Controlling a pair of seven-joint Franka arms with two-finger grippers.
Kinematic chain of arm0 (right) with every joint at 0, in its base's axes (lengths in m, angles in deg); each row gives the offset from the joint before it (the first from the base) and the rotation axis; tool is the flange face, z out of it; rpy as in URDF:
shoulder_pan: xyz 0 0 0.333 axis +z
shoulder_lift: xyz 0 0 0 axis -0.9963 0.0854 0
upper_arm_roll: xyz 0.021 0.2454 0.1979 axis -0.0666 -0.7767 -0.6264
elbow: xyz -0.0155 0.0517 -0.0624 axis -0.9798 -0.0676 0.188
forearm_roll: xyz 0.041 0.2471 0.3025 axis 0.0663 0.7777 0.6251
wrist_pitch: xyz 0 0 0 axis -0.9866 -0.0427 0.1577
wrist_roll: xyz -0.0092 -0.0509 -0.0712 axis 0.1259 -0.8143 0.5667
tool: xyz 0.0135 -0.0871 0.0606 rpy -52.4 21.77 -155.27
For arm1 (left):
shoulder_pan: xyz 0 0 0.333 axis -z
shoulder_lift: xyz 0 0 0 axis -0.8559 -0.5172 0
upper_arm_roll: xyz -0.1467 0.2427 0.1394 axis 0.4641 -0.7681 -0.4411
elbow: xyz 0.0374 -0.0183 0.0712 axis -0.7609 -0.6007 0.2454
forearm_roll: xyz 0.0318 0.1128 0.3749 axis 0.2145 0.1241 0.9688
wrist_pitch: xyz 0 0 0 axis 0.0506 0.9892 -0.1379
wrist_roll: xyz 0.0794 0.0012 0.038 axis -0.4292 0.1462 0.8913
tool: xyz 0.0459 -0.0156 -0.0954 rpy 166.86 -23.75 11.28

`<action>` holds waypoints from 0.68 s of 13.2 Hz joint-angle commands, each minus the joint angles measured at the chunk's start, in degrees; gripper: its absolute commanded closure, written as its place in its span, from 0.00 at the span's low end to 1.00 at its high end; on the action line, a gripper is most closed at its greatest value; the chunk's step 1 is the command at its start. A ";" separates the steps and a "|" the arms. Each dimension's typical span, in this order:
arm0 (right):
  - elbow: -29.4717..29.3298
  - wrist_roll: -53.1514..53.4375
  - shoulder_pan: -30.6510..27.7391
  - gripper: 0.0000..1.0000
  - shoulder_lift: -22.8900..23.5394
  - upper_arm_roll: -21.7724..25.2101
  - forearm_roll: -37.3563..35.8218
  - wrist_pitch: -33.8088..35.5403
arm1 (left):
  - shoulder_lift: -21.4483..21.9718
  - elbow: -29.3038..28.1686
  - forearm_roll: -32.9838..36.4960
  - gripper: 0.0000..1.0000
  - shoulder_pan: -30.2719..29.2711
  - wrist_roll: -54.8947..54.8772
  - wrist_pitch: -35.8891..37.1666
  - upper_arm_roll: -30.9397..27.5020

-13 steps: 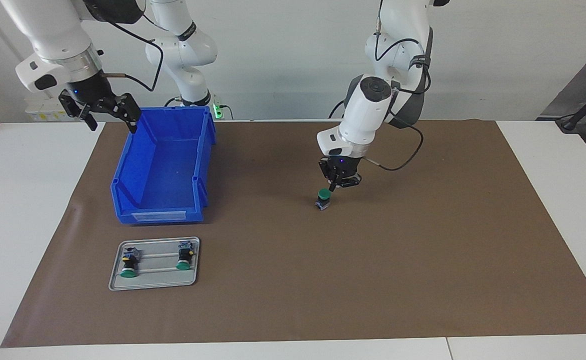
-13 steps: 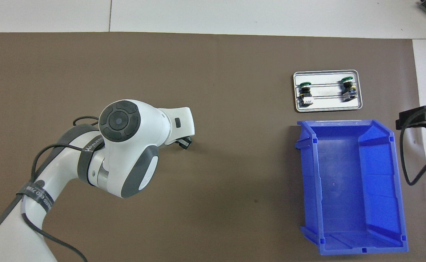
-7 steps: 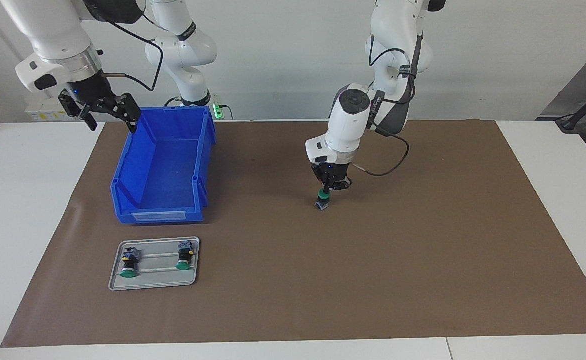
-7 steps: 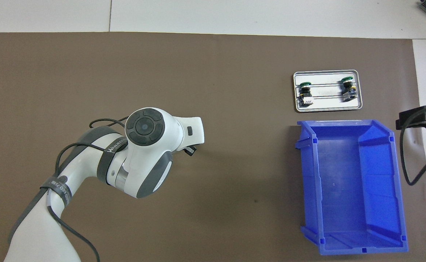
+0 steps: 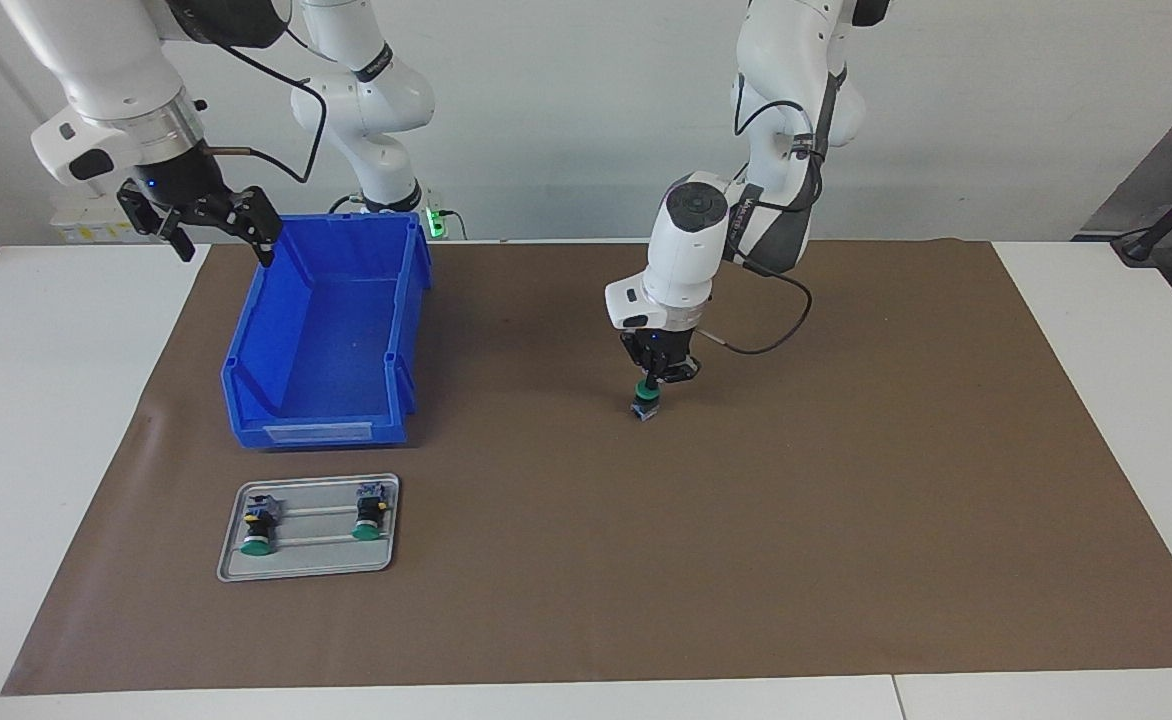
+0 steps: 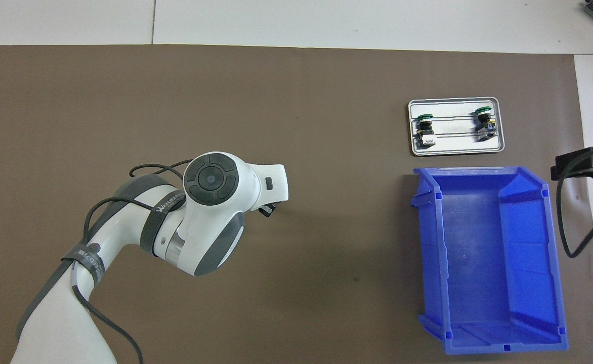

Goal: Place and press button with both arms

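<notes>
As the table runs away from the robots' end, I meet the right gripper (image 5: 214, 222), which hangs in the air with its fingers spread wide and nothing between them, over the edge of the brown mat (image 5: 846, 520) at the right arm's end of the table, high up near the end of the blue bin (image 5: 326, 330) farthest from the robots; this arm waits. The bin itself stands open-topped on the mat, its long axis running away from the robots. Toward the middle of the mat, about level with the bin's farther end, I see the left gripper (image 5: 652, 380) pointing straight down, its fingertips drawn together with nothing held between them; the closed tips rest on the green cap of the button (image 5: 645, 402), which stands upright on its grey-blue base on the bare mat, well apart from the bin. From overhead the left arm's wrist housing covers the button, and only a black edge of the gripper (image 6: 266, 210) shows past it. Farthest from the robots, just past the bin's label end, lies the flat grey tray (image 5: 309, 566), bearing two more buttons (image 5: 258, 528) (image 5: 369, 517) on their sides, caps pointing away from the robots.
</notes>
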State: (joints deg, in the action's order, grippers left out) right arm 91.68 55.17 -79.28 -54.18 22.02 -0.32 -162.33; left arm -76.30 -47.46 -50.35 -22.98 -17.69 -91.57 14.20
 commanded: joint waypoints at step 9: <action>1.92 -0.50 -0.20 0.00 -1.52 -0.16 0.05 -1.17 | 7.90 1.16 0.74 0.00 -13.54 0.43 14.96 -1.05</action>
State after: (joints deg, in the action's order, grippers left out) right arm 91.68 55.17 -79.28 -54.18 22.02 -0.32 -162.33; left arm -69.33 -46.39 -50.34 -33.78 -17.60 -80.95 12.70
